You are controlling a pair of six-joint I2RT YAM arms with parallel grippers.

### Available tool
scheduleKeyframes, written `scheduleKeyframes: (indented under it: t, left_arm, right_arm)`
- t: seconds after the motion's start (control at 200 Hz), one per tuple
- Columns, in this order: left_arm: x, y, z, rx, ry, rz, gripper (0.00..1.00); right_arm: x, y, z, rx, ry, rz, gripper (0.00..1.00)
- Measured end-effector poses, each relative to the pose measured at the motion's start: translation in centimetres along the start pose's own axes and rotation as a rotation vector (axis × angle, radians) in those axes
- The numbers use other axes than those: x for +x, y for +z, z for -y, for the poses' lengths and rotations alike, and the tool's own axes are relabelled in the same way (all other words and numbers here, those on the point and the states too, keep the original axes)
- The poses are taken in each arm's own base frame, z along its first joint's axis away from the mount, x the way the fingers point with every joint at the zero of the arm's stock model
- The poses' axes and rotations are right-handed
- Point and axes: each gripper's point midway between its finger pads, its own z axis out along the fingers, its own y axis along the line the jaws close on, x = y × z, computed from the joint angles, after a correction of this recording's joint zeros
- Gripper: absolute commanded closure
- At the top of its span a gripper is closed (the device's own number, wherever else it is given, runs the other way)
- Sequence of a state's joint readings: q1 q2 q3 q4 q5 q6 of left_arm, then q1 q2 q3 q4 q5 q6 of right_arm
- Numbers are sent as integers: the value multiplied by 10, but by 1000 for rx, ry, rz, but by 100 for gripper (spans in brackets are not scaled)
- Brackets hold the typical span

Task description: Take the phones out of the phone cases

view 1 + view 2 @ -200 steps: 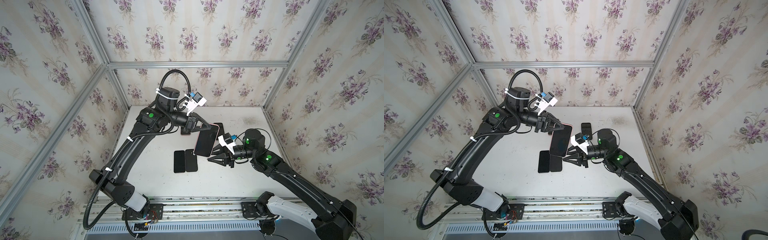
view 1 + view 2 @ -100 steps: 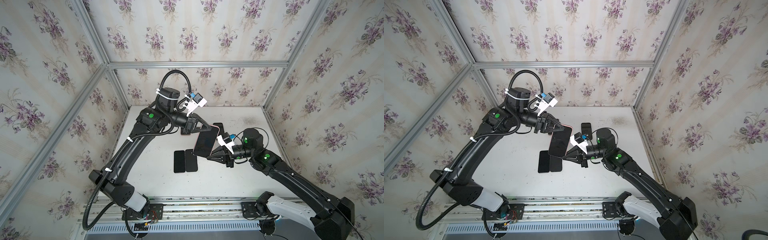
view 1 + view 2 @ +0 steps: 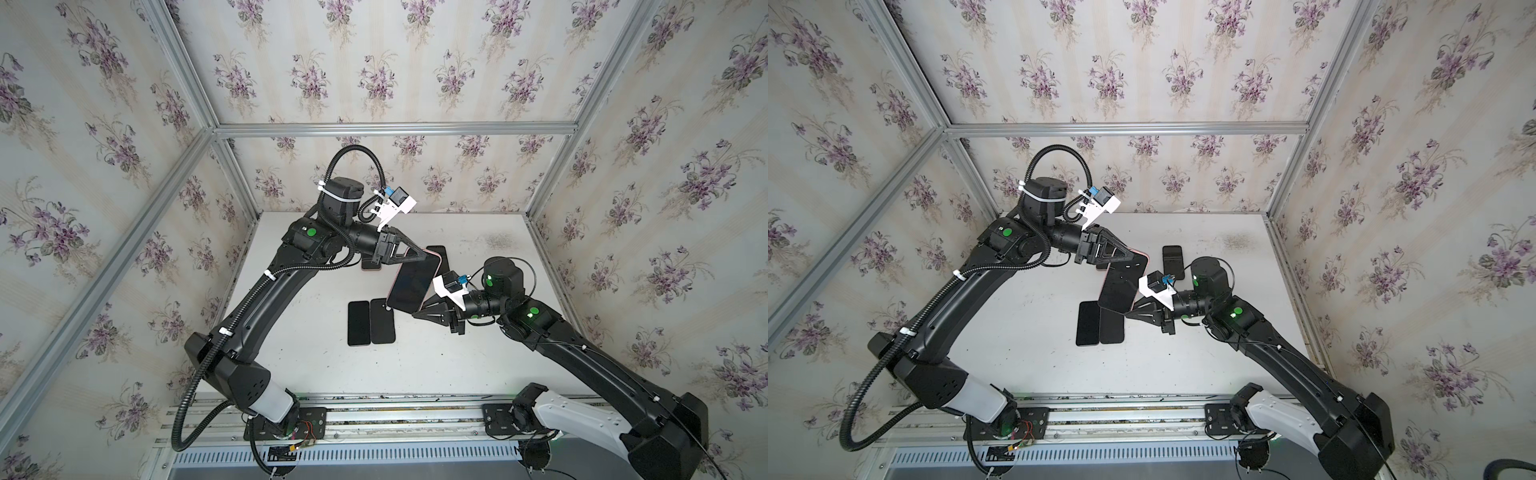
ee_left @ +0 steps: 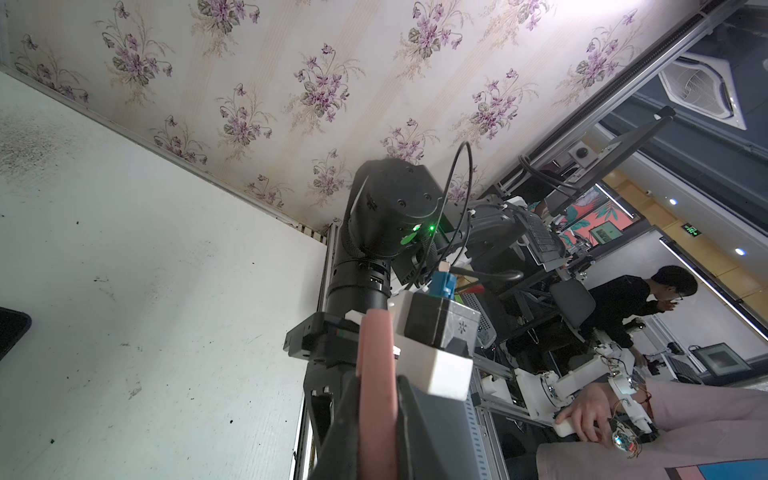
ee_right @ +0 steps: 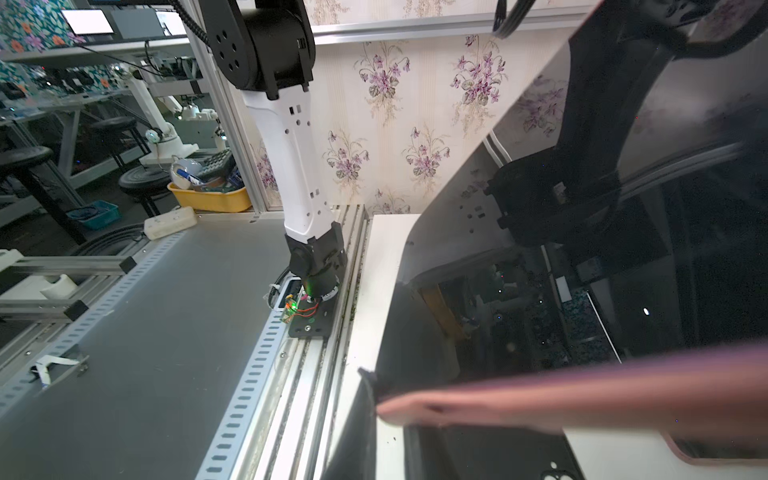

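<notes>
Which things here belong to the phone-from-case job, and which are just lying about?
In the job: phone, pink phone case around it, left gripper clamping its top end, right gripper shut on its lower corner.
Lying about: two dark slabs side by side on the table; another dark slab farther back.
</notes>
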State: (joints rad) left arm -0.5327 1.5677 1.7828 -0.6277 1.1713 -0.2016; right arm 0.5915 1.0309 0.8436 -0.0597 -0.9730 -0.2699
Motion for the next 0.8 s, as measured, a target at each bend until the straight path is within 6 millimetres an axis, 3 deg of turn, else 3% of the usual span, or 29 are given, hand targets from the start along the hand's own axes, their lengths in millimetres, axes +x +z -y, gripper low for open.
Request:
scheduleKeyframes:
  t: [0.455, 0.799]
  left_arm:
    - [-1, 11, -13, 17, -113, 5, 100]
    - [-6, 15, -27, -4, -157, 19, 100]
  right_arm:
    - [8, -4, 17, 134, -112, -40, 99]
    - [13, -14, 20, 230, -6, 7, 76]
